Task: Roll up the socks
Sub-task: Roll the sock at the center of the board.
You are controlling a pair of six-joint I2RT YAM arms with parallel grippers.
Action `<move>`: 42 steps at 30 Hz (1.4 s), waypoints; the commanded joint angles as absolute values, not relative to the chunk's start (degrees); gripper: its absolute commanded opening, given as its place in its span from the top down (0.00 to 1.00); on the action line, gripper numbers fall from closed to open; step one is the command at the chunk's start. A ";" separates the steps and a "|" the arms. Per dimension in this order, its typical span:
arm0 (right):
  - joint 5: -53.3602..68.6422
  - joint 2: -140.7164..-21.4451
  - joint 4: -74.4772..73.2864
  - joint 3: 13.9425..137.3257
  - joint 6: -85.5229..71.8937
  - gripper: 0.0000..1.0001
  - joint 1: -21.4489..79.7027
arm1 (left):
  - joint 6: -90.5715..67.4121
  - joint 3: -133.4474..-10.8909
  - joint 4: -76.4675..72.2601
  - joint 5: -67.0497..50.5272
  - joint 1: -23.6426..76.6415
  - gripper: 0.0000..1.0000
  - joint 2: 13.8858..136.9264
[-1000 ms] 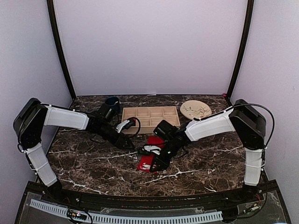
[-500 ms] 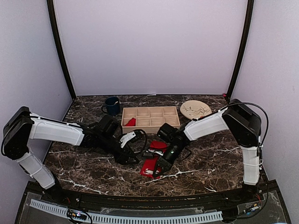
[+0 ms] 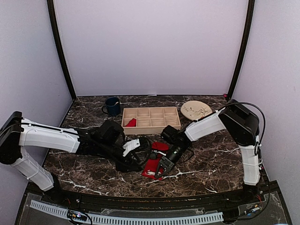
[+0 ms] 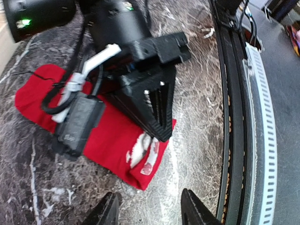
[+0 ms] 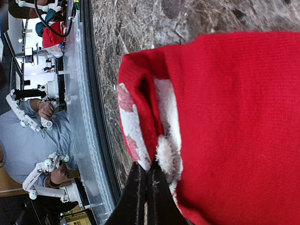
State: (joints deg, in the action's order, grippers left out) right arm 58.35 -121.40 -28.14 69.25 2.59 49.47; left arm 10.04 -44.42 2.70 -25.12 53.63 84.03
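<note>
- At the near edge of the table runs a black rail with a pale slotted strip; both arm bases sit at its ends
- Just beyond it, near the middle of the marbled top, the loose sock lies flat and unrolled, at a slant, its printed end toward the rail; the left wrist view shows the white figure print on that end, and the rest as plain red cloth
- The right gripper leans down onto this sock from the right; its jaws are clenched tight, with no gap showing; in the right wrist view the tips meet at the edge of the sock's open cuff, where the fuzzy white lining shows, and pinch that edge; in the left wrist view the same black fingers lie across the red cloth with their tips at its side edge
- The left gripper reaches in from the left, low over the table and just beside the sock's near corner; its jaws are released and stand apart, with only bare marble between them; they grasp nothing
- Farther back stands the wooden tray, divided into compartments; the stowed sock sits bunched in its near-left compartment, only a small red patch of it showing
- Behind the tray's left corner stands a dark blue mug; to the tray's right, near the back corner, lies a round tan plate
</note>
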 commanded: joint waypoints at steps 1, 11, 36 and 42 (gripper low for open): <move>57.74 -123.54 -29.66 69.63 2.44 1.00 49.29 | 14.61 -47.20 5.23 -23.31 55.71 0.52 86.71; 57.74 -123.79 -30.40 70.46 2.55 1.00 49.22 | 21.02 -53.00 8.63 -20.93 58.91 0.52 93.48; 58.54 -123.31 -31.33 70.76 2.72 1.00 49.14 | 25.36 -57.46 10.70 -19.20 60.64 0.71 101.70; 58.93 -123.53 -31.37 70.79 2.72 1.00 49.18 | 25.62 -57.66 11.14 -19.97 60.67 0.73 102.66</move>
State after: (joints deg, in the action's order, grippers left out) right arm 59.42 -122.37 -30.00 70.50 2.57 49.23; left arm 24.49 -56.55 10.00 -19.40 60.34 102.26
